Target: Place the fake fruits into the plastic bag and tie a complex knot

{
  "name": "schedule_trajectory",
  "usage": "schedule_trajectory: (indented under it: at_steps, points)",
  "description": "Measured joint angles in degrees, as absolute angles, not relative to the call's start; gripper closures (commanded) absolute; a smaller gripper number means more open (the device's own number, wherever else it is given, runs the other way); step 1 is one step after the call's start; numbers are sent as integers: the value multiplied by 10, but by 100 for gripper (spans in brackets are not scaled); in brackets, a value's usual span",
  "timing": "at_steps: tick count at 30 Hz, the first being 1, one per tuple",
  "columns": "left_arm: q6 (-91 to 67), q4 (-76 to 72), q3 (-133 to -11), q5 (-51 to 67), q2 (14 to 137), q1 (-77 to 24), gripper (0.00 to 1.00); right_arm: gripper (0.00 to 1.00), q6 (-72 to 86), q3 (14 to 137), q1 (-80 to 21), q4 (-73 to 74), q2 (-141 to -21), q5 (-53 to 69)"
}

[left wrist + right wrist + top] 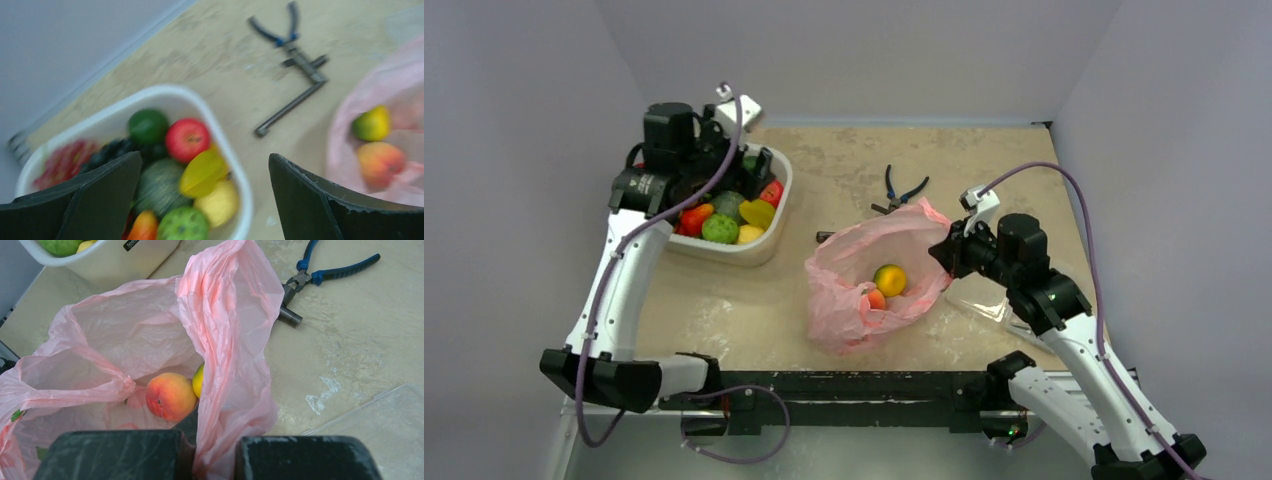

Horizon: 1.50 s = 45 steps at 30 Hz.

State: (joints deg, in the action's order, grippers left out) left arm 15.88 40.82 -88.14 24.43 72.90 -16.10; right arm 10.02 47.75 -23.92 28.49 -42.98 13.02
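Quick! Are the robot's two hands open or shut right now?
Left gripper: open, empty, over the white tub.
Right gripper: shut on the plastic bag.

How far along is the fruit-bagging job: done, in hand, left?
Done: a peach and a yellow-green fruit lie in the pink bag. In hand: right fingers pinch the bag's edge; left fingers hang open above the tub. Left: the tub's fruit, no knot yet.
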Motion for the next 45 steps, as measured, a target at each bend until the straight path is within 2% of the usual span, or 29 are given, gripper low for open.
schedule_trajectory:
  at_steps: [5,11,28,32,37,40,45]
  points:
    - [209,461,-894,196,769,27,0,100,100,477,-239,287,-430,130]
    - [211,481,-903,148,808,115,1,100,100,477,-239,287,-430,130]
    - [165,473,-905,96,924,125,13,100,99,477,-239,287,-430,130]
    - [155,467,-905,93,935,125,26,100,98,477,-239,287,-431,130]
    - [154,464,-905,96,941,125,51,100,98,477,-239,287,-431,130]
    - [155,464,-905,110,921,125,54,100,98,477,-239,287,-431,130]
    - [159,445,-884,188,812,110,52,100,98,477,-239,287,-431,131]
